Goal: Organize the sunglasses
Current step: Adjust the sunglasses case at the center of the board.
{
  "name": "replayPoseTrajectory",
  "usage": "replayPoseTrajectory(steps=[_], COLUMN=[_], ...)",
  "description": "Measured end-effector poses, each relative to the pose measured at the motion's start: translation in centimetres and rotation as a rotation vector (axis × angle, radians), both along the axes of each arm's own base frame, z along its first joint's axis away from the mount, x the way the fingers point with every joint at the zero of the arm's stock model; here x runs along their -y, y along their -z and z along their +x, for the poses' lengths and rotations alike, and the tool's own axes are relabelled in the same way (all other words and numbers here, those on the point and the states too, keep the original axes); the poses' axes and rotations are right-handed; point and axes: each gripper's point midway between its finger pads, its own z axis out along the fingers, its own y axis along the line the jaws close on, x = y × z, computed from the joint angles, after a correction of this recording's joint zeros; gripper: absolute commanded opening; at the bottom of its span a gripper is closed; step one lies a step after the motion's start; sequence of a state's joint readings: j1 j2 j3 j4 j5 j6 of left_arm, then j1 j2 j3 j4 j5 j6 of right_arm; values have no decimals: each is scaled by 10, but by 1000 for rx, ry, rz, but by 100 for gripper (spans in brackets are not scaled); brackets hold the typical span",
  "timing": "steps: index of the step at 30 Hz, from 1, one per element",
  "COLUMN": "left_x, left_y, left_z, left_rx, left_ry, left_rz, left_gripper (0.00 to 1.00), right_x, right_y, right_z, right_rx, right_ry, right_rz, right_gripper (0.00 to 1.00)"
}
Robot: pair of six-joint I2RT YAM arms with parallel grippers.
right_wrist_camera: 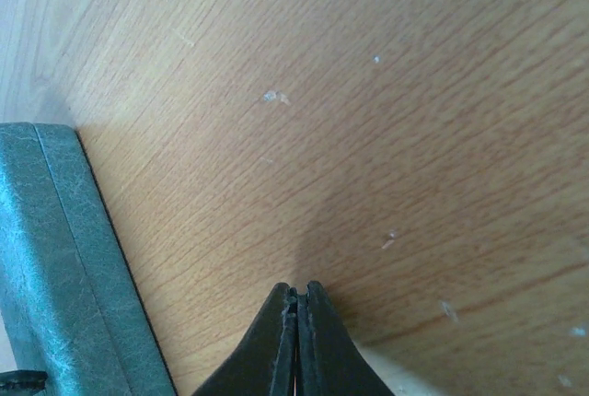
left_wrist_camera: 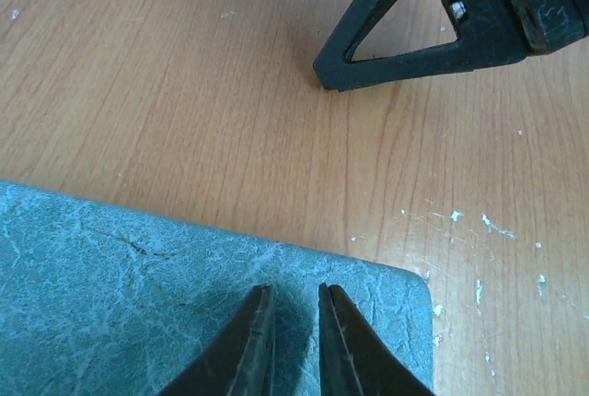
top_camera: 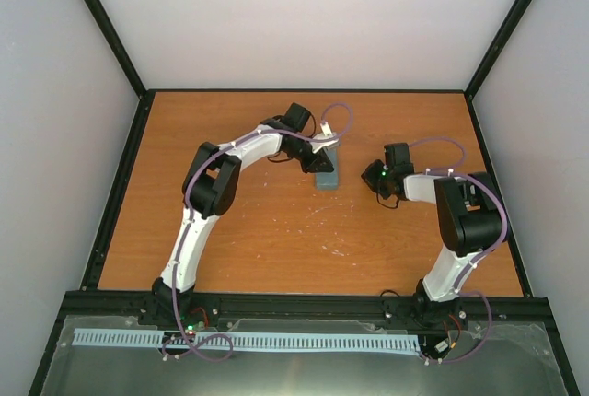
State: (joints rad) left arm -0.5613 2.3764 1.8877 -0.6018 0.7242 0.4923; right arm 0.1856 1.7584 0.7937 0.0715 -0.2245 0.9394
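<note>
The sunglasses are not in view. The grey-blue case (top_camera: 328, 175) lies closed on the table's middle. It also shows in the left wrist view (left_wrist_camera: 138, 285) and in the right wrist view (right_wrist_camera: 55, 258). My left gripper (top_camera: 322, 160) is right over the case's top near one end, its jaws a narrow gap apart with nothing between them (left_wrist_camera: 294, 293). My right gripper (top_camera: 374, 176) is to the right of the case, shut and empty, low over bare wood (right_wrist_camera: 299, 287). One of its fingers (left_wrist_camera: 405, 37) shows in the left wrist view.
The wooden table (top_camera: 276, 239) carries small white flecks. A black frame (top_camera: 304, 304) edges it, with pale walls at the back and sides. No cloth shows in any view.
</note>
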Motion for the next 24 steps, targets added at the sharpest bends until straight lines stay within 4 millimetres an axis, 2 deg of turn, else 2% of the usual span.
replayPoseTrajectory(steps=[4, 7, 10, 13, 16, 21, 24], left_x=[0, 0, -5, -18, -31, -50, -66], left_y=[0, -2, -6, -14, -41, -97, -109], left_z=[0, 0, -6, -22, -25, -14, -5], left_rx=[14, 18, 26, 21, 51, 151, 189], left_ry=[8, 9, 4, -13, -53, -130, -174], left_rz=[5, 6, 13, 33, 16, -53, -61], left_gripper=[18, 26, 32, 34, 34, 33, 32], right_x=[-3, -15, -35, -61, -80, -92, -107], right_y=[-1, -1, -1, -1, -1, -1, -1], right_z=[0, 2, 11, 20, 22, 13, 4], right_rx=[2, -1, 7, 11, 11, -8, -24], right_ry=[-23, -66, -122, -191, -231, -271, -323], right_rz=[-8, -14, -20, -28, -29, -23, -23], right_gripper=[3, 3, 3, 3, 3, 3, 3])
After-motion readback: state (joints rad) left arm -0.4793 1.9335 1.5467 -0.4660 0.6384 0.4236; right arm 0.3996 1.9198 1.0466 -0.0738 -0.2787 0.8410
